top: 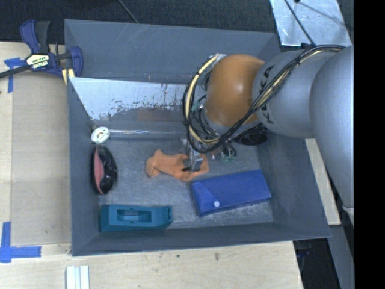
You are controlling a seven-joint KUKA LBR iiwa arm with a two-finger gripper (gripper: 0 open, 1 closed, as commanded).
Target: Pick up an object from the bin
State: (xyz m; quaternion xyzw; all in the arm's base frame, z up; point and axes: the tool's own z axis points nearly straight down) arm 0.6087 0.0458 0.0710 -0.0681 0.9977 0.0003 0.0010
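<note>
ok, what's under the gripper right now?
An orange crumpled soft thing, its right end covered by the gripper. Beyond it, a black thing peeks from under the arm, mostly hidden.

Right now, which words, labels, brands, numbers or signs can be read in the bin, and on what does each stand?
No text can be read.
On the flat blue rectangular box: a white round spot, too small to read.
On the small white round disc: a mark, blurred.
On the teal plastic block: raised shapes, no letters legible.
</note>
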